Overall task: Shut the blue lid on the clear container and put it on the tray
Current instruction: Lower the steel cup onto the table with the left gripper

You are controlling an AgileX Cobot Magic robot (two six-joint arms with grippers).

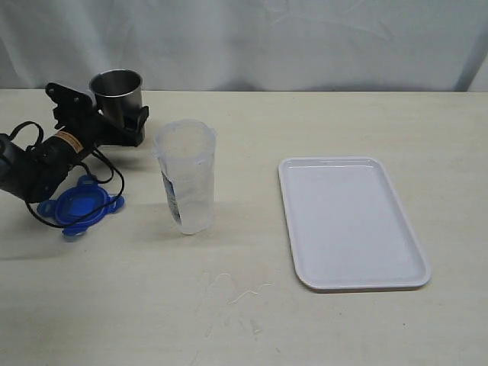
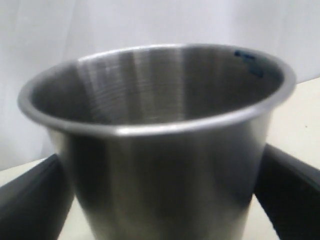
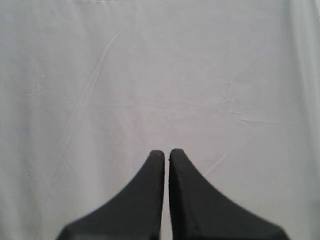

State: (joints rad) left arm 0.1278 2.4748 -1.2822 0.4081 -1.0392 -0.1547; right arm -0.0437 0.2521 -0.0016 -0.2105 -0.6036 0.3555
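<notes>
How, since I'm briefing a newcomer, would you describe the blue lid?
From the white tray on the right, go left past the tall clear container. The blue lid lies flat beyond it, by the left arm. It alone is bright blue; the metal cup behind is grey.

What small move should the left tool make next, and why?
Probably draw the left tool back off the metal cup, which sits between its jaws and is no part of the job. The blue lid lies beside the arm, and the clear container stands uncovered.
</notes>
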